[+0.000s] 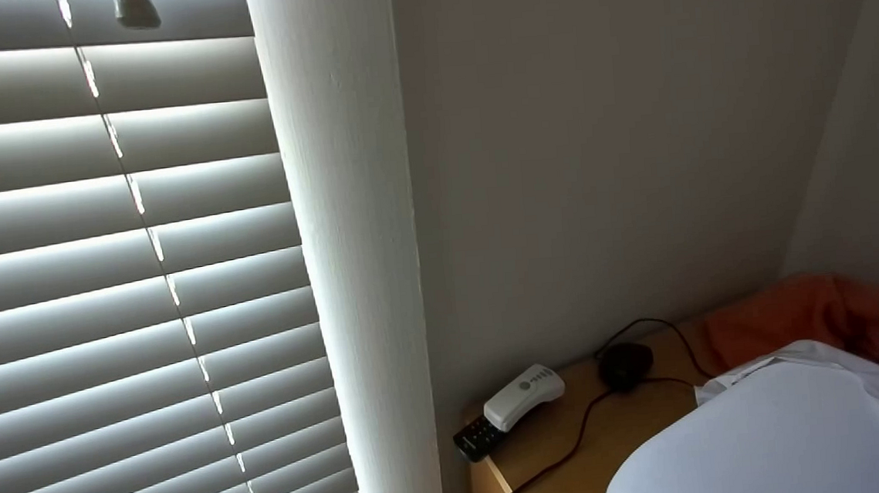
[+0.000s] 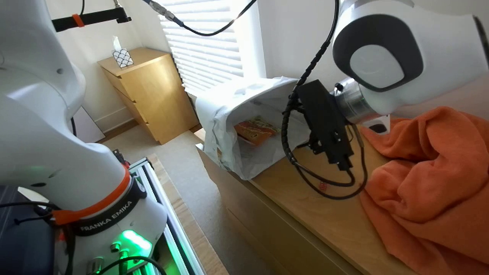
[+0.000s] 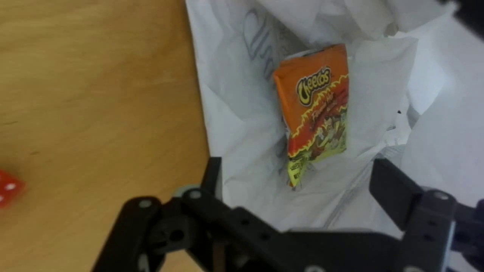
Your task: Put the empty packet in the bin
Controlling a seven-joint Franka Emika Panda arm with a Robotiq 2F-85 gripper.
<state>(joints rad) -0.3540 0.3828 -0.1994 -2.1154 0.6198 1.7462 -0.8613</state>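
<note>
The packet (image 3: 317,105), orange and red with a Cheetos label, lies on the white liner inside the bin in the wrist view. It also shows inside the bin in an exterior view (image 2: 256,130). The large white bin (image 2: 216,110) lies tipped on its side on the wooden dresser top, its liner folded over the rim and its mouth toward the gripper. Its outside shows at the lower right in an exterior view (image 1: 778,439). My gripper (image 3: 295,164) is open and empty at the bin's mouth, its fingers apart from the packet. Cables and its mount partly hide it in an exterior view.
An orange cloth (image 2: 439,179) is heaped on the dresser top (image 2: 344,221). A red die (image 2: 323,186) lies near the gripper. A white remote (image 1: 525,397), a black remote (image 1: 478,437) and a corded black device (image 1: 624,365) lie behind the bin by the wall.
</note>
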